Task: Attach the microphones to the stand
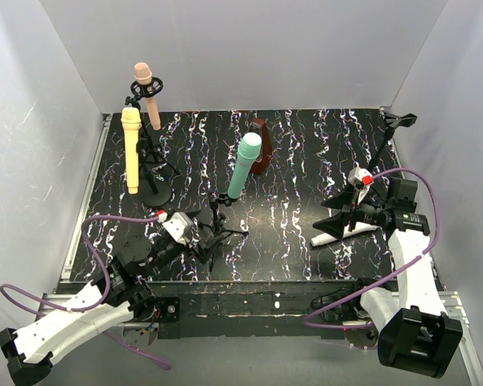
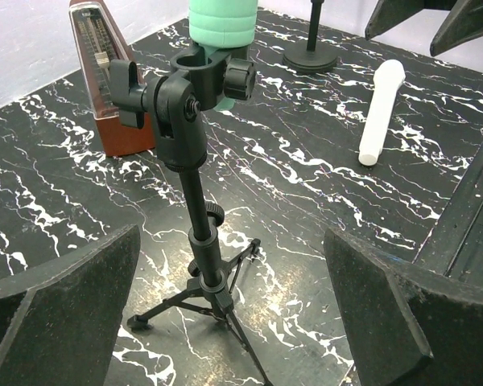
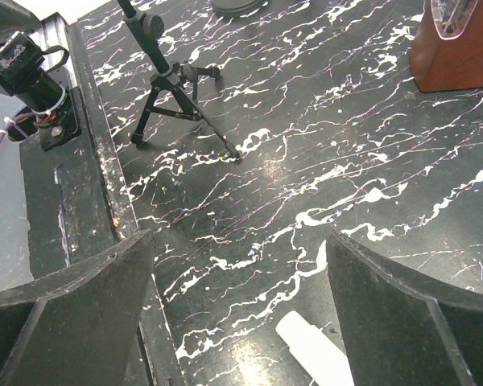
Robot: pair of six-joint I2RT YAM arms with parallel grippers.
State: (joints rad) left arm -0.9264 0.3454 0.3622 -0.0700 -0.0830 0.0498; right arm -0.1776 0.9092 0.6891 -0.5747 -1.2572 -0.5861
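Near the right edge of the table (image 3: pixel 346 161), my right gripper (image 3: pixel 240 265) gaped wide above the white microphone (image 3: pixel 314 350), seemingly light, rigid and slick, best pinched mid-handle.

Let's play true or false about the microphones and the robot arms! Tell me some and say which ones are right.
1. The white microphone lies flat on the table. True.
2. The teal microphone sits in a tripod stand. True.
3. The left gripper holds the yellow microphone. False: its jaws are open and empty, away from that microphone.
4. The metronome has tipped over. False: it stands upright.
5. The right gripper has its jaws open. True.
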